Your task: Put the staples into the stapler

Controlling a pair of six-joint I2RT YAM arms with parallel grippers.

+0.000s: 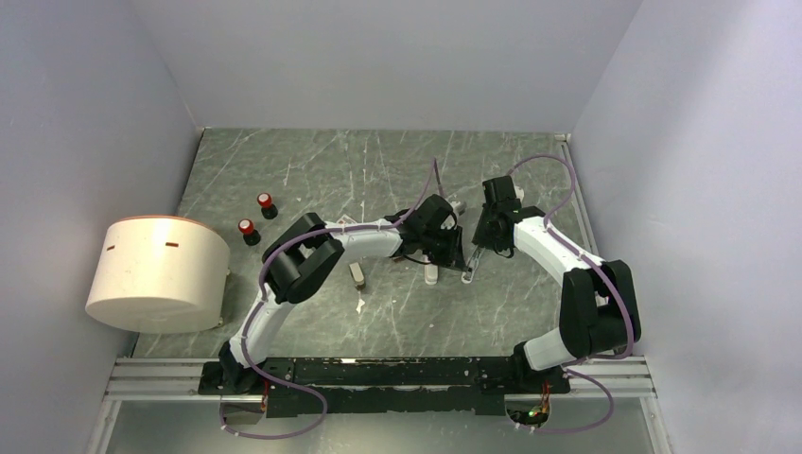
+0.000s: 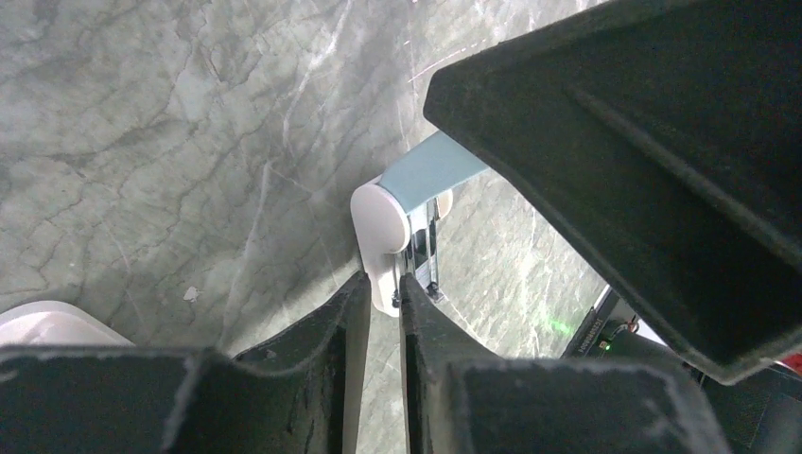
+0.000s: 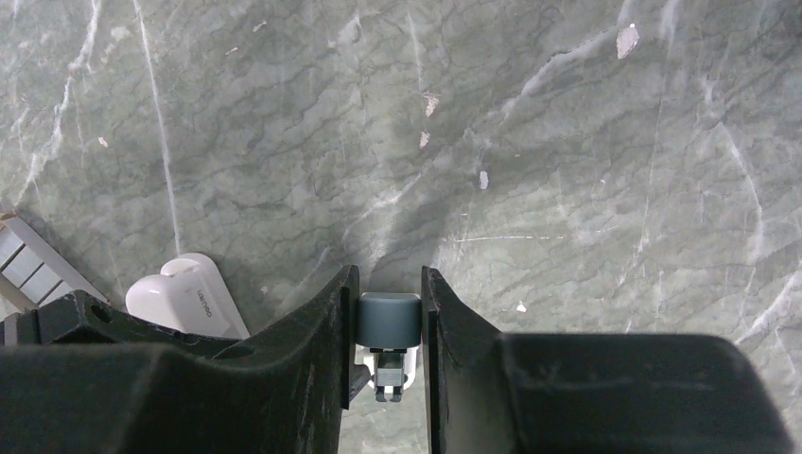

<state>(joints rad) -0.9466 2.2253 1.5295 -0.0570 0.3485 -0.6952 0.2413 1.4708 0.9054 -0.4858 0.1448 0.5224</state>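
Both grippers are at a small white stapler with a light-blue top (image 2: pixel 430 170). My left gripper (image 2: pixel 383 279) is closing at the rounded white end of its base, and its metal magazine (image 2: pixel 426 251) shows just beside the fingers. My right gripper (image 3: pixel 389 274) is shut on the blue-grey top (image 3: pixel 389 317). In the top view the two grippers (image 1: pixel 444 255) (image 1: pixel 479 252) meet at mid-table. Another thing (image 1: pixel 357 274), stubby and beige, lies untouched to their left. A ribbed pale-grey strip (image 3: pixel 21 260) shows at the frame edge; I cannot tell whether it is the staples.
A second white stapler (image 3: pixel 180 293) lies on the marble close to the right fingers. A big white drum (image 1: pixel 156 274) stands at the left edge. Two red-capped black pieces (image 1: pixel 266 202) (image 1: pixel 248 229) stand behind it. Walls close in the table on three sides.
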